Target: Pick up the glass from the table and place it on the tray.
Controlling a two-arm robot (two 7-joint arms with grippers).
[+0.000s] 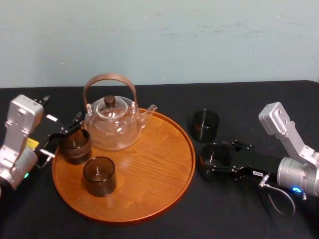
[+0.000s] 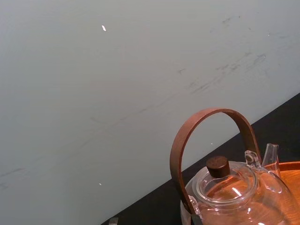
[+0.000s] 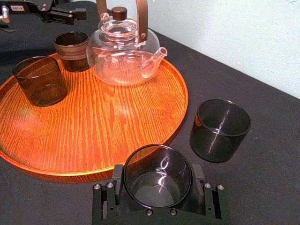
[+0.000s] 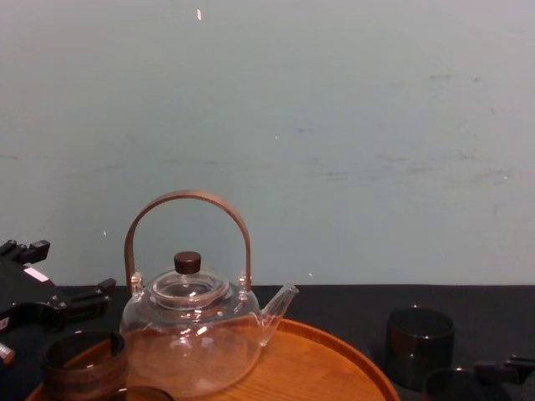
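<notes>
Hugging the glass point(image 3: 157, 174), right gripper point(image 3: 157, 187) jaws

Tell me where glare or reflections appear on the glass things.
Right wrist view: white glare streaks inside the glass held by the right gripper, a pale sheen on the tray. Left wrist view: bright spots on the teapot's lid. Head view: highlights on the teapot; the left gripper sits by the banded glass.

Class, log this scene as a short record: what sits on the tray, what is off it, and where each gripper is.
On tray: teapot, banded glass, front glass
Off tray: far glass, near glass
Right gripper: closed around near glass
Left gripper: by the tray's left rim
</notes>
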